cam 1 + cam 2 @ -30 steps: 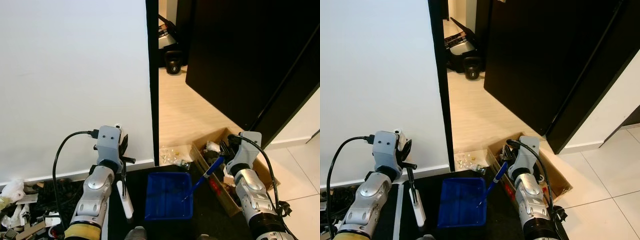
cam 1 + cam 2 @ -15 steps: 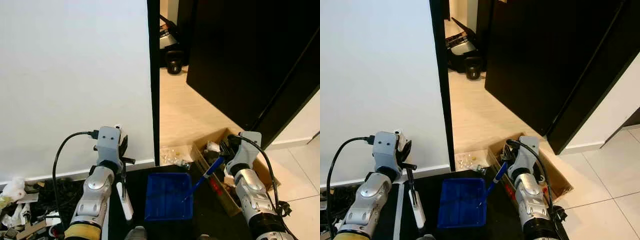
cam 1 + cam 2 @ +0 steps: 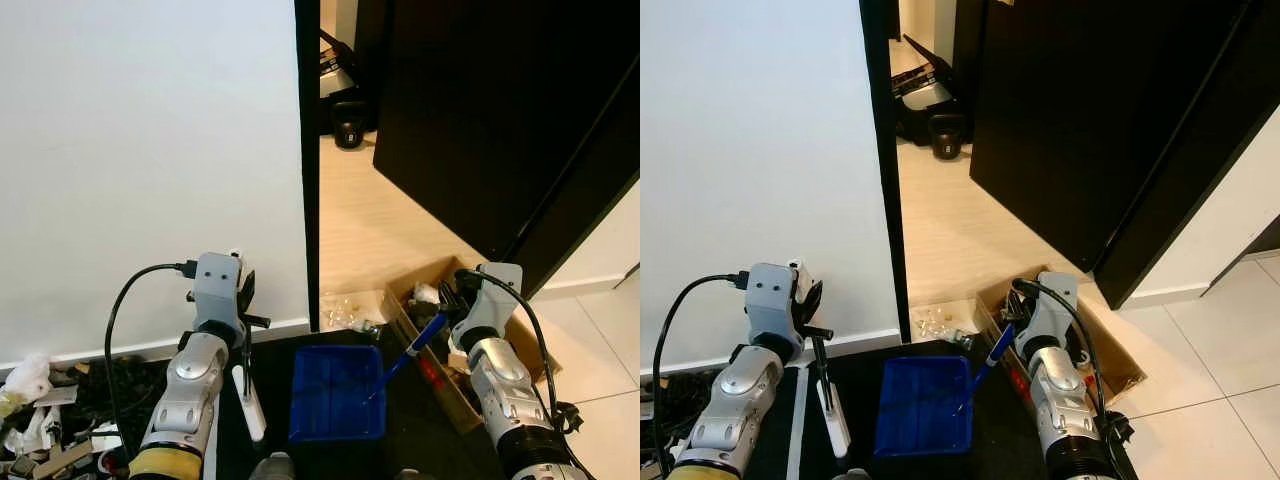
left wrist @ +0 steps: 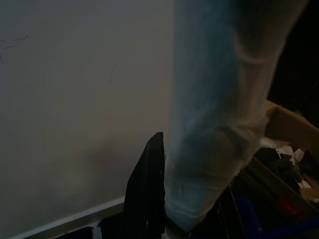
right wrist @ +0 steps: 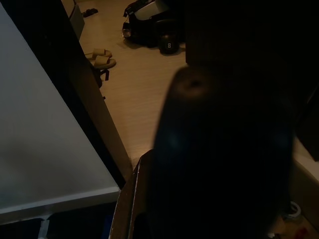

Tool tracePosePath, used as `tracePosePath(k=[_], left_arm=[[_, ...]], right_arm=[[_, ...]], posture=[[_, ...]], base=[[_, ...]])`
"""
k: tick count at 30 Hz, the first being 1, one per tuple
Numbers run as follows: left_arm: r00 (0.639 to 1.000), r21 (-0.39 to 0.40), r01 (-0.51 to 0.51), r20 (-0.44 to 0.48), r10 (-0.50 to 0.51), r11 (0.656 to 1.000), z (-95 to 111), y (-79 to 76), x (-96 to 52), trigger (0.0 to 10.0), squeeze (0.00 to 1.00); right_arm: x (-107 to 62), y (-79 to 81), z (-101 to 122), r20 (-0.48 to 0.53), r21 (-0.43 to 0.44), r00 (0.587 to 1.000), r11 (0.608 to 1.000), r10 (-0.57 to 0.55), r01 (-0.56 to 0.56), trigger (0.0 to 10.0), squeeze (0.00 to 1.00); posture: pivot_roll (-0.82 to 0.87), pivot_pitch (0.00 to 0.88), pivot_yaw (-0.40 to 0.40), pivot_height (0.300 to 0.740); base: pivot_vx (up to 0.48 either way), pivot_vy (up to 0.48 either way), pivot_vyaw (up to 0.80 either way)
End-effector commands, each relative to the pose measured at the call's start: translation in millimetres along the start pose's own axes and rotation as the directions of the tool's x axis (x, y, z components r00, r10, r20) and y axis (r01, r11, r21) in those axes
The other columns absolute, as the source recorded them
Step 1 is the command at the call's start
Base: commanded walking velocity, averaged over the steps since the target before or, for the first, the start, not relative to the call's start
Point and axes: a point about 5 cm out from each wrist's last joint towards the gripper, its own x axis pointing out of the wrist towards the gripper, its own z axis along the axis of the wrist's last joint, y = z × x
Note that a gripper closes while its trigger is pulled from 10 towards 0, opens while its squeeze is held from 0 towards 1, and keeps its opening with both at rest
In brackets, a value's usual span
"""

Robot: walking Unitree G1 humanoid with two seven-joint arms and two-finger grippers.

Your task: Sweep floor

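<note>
Glossy blue plastic dustpan [image 3: 337,392] with a blue plastic handle [image 3: 412,347], white plastic brush handle [image 3: 249,402], brown corrugated cardboard box [image 3: 470,340], pale matt wood-grain floor [image 3: 375,215], smooth matt white wall [image 3: 140,150] and dark satin door [image 3: 490,110].

I held both silver arms raised before me, my left gripper [image 3: 243,345] clamped around a white handle, my right gripper [image 3: 447,318] around a blue one.

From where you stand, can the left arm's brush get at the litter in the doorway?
Probably not yet. The left gripper holds the white brush beside the wall, and the blue dustpan sits between it and the litter by the door frame. A step forward should help.
</note>
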Motion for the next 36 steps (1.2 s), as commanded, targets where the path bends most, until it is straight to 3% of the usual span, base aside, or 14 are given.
tracePosePath(k=[1, 36], left_arm=[[1.0, 0.017, -0.005, 0.009, 0.005, 1.0, 3.1, 1.2, 0.4, 10.0, 0.0], [1.0, 0.02, 0.0, 0.006, 0.0, 1.0, 2.8, 0.8, -0.4, 10.0, 0.0]], right_arm=[[1.7, 1.1, 1.3, 0.0, 0.012, 1.0, 1.0, 0.005, -0.005, 10.0, 0.0], [0.3, 2.0, 0.2, 0.003, 0.031, 1.0, 1.0, 0.006, -0.006, 10.0, 0.0]], posture=[[0.14, 0.037, 0.001, 0.74], [0.14, 0.043, 0.005, 0.74]], base=[[0.0, 0.0, 0.0], [0.0, 0.0, 0.0]])
